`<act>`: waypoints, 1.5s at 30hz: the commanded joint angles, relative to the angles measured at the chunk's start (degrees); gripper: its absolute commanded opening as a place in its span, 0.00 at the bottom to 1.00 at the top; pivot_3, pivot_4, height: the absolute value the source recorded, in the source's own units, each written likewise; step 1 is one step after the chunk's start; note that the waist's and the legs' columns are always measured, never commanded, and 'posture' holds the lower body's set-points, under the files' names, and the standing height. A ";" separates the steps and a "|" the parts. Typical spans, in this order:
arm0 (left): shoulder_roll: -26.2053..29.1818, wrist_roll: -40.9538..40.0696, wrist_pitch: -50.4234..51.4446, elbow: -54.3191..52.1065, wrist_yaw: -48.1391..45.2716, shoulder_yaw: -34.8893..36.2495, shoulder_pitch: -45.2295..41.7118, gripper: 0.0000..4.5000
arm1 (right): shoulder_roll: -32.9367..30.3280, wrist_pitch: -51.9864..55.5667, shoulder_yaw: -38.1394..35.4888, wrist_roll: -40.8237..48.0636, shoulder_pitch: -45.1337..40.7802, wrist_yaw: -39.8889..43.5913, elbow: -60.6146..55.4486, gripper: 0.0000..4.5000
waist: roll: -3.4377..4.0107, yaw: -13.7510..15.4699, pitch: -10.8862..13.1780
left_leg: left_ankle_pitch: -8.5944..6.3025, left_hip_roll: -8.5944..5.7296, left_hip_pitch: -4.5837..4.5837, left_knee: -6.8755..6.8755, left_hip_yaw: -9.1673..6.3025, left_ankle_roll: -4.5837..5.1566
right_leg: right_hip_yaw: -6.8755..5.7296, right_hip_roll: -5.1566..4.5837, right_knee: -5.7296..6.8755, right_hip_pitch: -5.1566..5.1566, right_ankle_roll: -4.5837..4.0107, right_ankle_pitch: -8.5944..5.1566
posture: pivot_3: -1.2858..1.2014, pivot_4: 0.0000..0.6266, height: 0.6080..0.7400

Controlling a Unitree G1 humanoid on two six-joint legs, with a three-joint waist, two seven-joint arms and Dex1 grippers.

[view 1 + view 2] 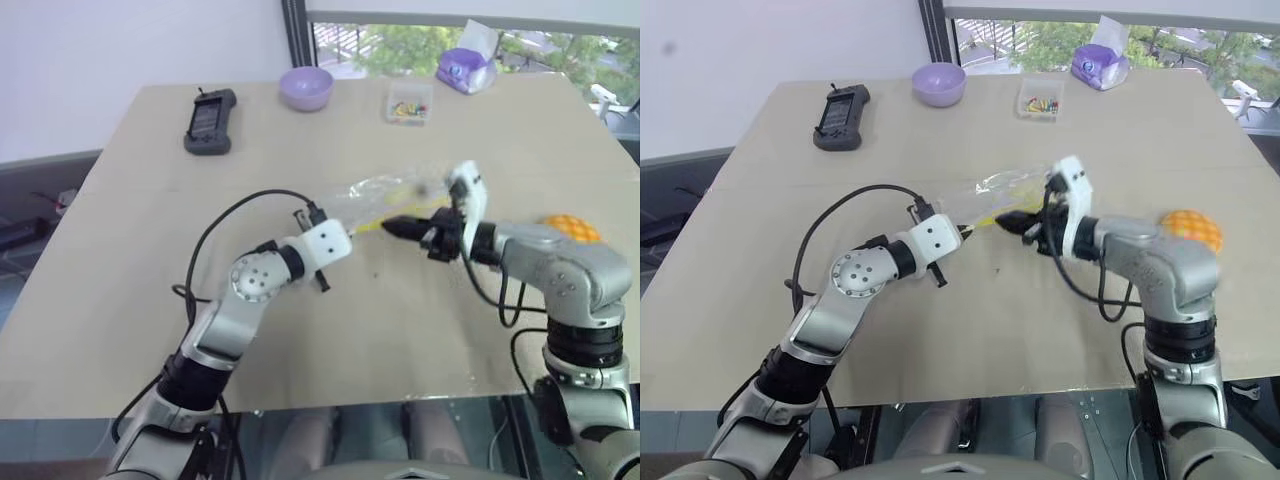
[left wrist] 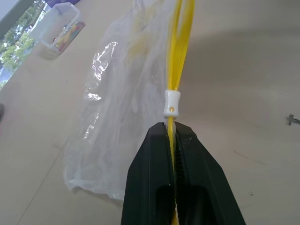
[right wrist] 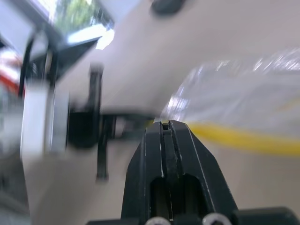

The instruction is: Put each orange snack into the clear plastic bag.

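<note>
Clear plastic bag [image 2: 117, 108] pinched by left gripper [image 2: 172, 136] at zip strip [image 2: 180, 42], right gripper [image 3: 166, 125] clamped empty beside; could stay sealed or slip free, bun [image 1: 1191, 228] stranded.

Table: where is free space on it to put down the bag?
The table is bare left of the left arm, below the black handheld device. The far edge is crowded: purple bowl, small clear box, tissue pack.

Office or lab room, pale table [image 1: 120, 300] by window [image 1: 400, 40], handheld controller [image 1: 209, 121]
</note>
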 commanded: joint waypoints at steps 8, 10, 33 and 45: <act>-0.30 -0.10 -1.24 -0.69 0.06 0.10 -0.53 0.00 | 1.89 2.10 2.44 1.85 0.27 -4.64 -0.74 0.00 | 0.00 -0.09 0.00 | 0.00 -0.01 -0.07 0.00 0.01 0.00 | 0.00 -0.09 -0.02 -0.04 0.00 0.00 | 0.52 0.24 1.00; -0.28 -0.09 -1.22 -0.68 0.07 0.17 -0.51 0.00 | 1.80 1.81 3.50 1.70 0.50 -4.83 -0.70 0.00 | 0.00 -0.09 0.00 | 0.00 -0.01 -0.07 0.00 0.02 0.00 | 0.00 -0.09 -0.01 -0.04 0.00 0.00 | 0.52 0.24 1.00; -0.32 -0.31 -1.26 -0.79 -0.30 0.06 -0.40 0.00 | 11.12 -5.95 1.66 -6.21 -3.02 -18.98 9.72 0.00 | 0.01 -0.26 0.00 | 0.01 -0.01 -0.06 0.01 0.02 -0.02 | 0.01 -0.07 0.01 -0.06 0.00 0.00 | 0.52 0.24 1.00; -0.27 -0.62 -2.92 0.36 -1.65 -0.40 -1.42 0.00 | 2.27 -34.86 24.88 -23.41 2.48 -5.78 13.14 0.00 | 0.01 -0.39 -0.01 | 0.01 -0.08 -0.06 0.02 0.07 -0.02 | 0.03 -0.05 0.01 -0.11 0.00 0.00 | 0.52 0.24 1.00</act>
